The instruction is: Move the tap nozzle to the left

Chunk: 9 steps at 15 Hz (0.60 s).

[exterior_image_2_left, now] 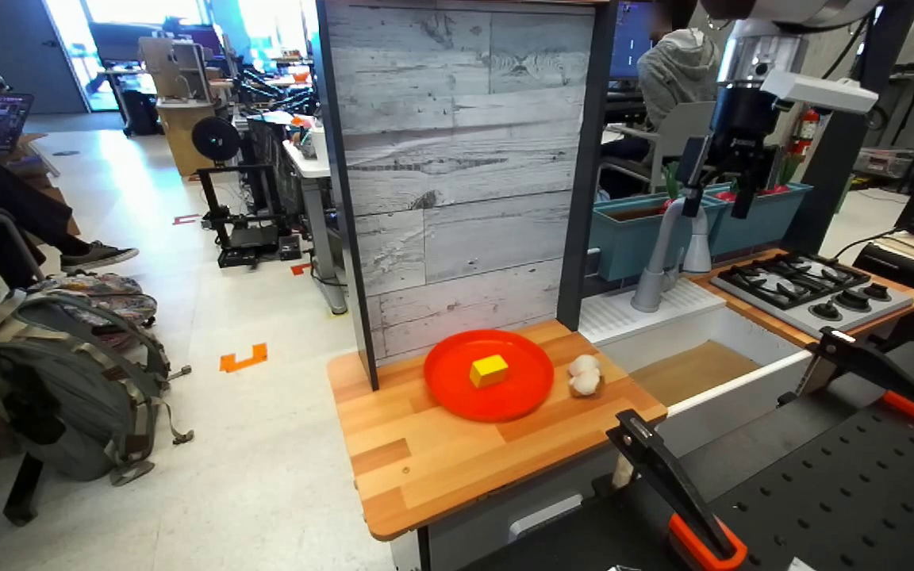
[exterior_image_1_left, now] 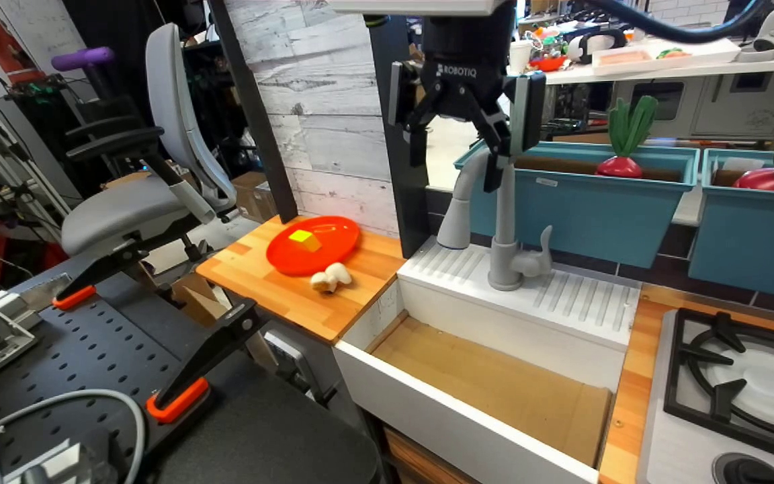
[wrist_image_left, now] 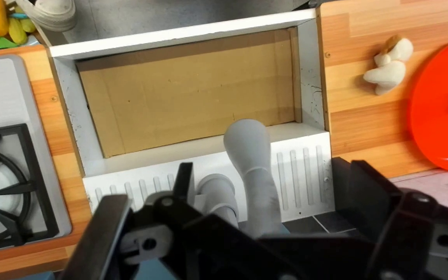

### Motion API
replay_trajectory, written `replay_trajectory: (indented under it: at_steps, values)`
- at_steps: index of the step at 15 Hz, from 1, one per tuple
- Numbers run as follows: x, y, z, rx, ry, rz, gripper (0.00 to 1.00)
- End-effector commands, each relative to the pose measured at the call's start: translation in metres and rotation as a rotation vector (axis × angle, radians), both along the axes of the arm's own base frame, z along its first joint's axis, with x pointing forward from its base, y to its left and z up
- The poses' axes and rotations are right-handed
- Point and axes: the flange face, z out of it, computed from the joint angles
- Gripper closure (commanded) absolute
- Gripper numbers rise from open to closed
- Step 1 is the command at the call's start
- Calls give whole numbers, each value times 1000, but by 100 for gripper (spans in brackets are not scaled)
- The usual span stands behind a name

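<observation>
The tap nozzle (exterior_image_1_left: pixel 457 218) is a matte-grey inverted-U spout on the white ribbed ledge behind the sink (exterior_image_1_left: pixel 467 410). It also shows in an exterior view (exterior_image_2_left: pixel 697 247) and in the wrist view (wrist_image_left: pixel 250 155), where its downward end points toward the basin. My gripper (exterior_image_1_left: pixel 455 163) is open with its fingers pointing down, at the top of the spout's curve. In the wrist view the gripper (wrist_image_left: pixel 270 171) has the spout between its wide-apart fingers, with visible gaps on both sides. The gripper's linkage hides the top of the curve. The short lever handle (exterior_image_1_left: pixel 536 259) stands beside the spout's base.
Blue planters (exterior_image_1_left: pixel 582 202) with toy radishes stand close behind the tap. A dark post (exterior_image_1_left: pixel 400 134) rises beside the ledge. A red plate (exterior_image_1_left: pixel 340 252) with a yellow block and a white toy mushroom (exterior_image_1_left: pixel 331 277) lie on the wooden counter. A stove (exterior_image_1_left: pixel 756 383) is across the sink.
</observation>
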Motion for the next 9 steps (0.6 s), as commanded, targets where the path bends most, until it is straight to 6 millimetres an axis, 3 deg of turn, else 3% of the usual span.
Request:
replay_trajectory:
  at_steps: [1, 3, 4, 6, 9]
  values:
    - [23, -6, -20, 17, -5, -42, 0]
    - [31, -2, -29, 10, 0, -41, 0]
    - [34, 0, -32, 8, 1, -34, 25]
    - [37, 3, -33, 17, 2, -26, 32]
    - [37, 5, -33, 21, -5, -15, 58]
